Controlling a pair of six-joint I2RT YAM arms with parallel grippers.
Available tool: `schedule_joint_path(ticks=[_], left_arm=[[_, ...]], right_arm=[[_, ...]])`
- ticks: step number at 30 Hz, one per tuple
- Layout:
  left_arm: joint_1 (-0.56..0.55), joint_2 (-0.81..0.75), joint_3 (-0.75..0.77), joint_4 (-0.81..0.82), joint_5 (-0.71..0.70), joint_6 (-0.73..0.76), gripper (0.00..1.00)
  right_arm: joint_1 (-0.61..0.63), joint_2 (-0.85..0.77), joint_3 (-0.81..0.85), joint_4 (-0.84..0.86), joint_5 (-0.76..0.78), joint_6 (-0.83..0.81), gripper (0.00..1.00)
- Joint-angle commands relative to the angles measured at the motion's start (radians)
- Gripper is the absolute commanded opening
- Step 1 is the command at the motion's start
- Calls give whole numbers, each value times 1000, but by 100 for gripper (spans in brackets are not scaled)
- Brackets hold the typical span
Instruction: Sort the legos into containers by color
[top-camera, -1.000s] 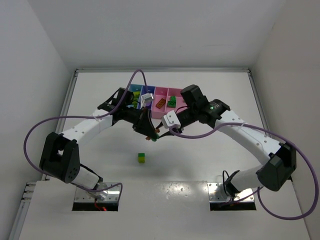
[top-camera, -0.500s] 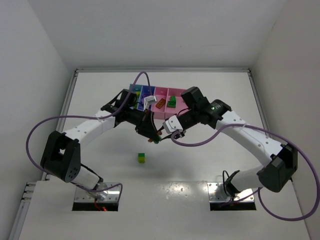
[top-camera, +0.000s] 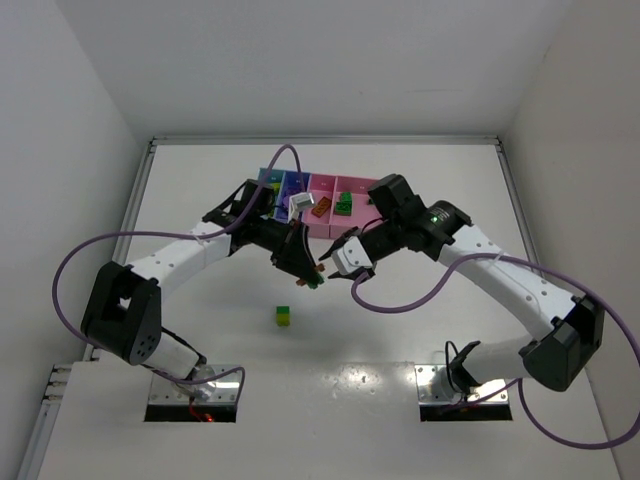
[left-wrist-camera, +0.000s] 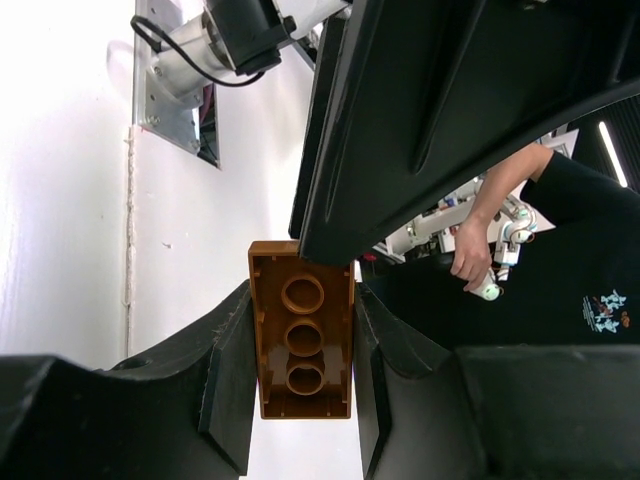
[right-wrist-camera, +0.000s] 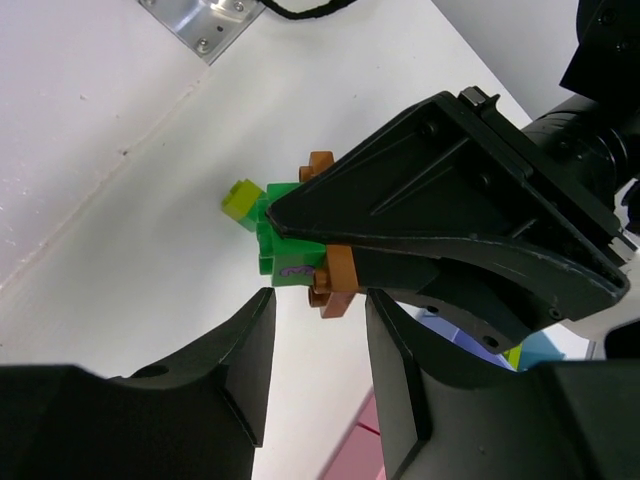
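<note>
My left gripper (top-camera: 312, 277) is shut on an orange brick (left-wrist-camera: 303, 345), gripped by its sides, hollow underside to the camera. A green brick (right-wrist-camera: 285, 250) is stuck to the orange one (right-wrist-camera: 335, 275), and both hang above the table. My right gripper (right-wrist-camera: 315, 330) is open, its fingertips just short of this stack, which is not between them. In the top view the right gripper (top-camera: 334, 262) is close to the right of the left one. A green and yellow lego (top-camera: 284, 316) lies on the table nearer the bases. The containers (top-camera: 325, 180) stand behind both grippers.
The pink bins hold an orange brick (top-camera: 320, 207) and a green piece (top-camera: 343, 204). Purple cables loop out from both arms. A lime piece (right-wrist-camera: 240, 200) shows beside the green brick; I cannot tell whether it is joined to it. White walls enclose the table.
My right gripper has turned and opened slightly, close to the left gripper's stack. The left gripper has barely moved, still holding the stack.
</note>
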Motion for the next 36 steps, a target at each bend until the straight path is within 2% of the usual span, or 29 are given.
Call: schedule_joint_path(ticks=[1, 12, 21, 25, 27, 28, 29, 33, 36], left_arm=[[-14, -11, -12, 25, 158, -9, 5], [-32, -20, -12, 43, 158, -27, 5], [-41, -20, -12, 61, 158, -36, 5], [-41, -20, -21, 87, 158, -55, 5], [-41, -20, -21, 98, 158, -55, 13], [-41, -20, -21, 98, 158, -55, 26], [-41, -20, -21, 98, 158, -55, 31], [-41, -29, -30, 98, 149, -44, 37], [14, -48, -30, 51, 135, 11, 45]], right_arm=[[5, -21, 2, -1, -28, -47, 42], [5, 31, 42, -10, -37, -47, 35], [35, 60, 75, -39, -46, -47, 34], [46, 71, 86, -39, -55, -47, 26], [46, 82, 95, -61, -55, -47, 21], [57, 82, 108, -61, -55, -47, 16], [57, 82, 108, -73, -55, -47, 14], [57, 82, 108, -94, -55, -47, 5], [57, 71, 108, -119, -46, -47, 0]])
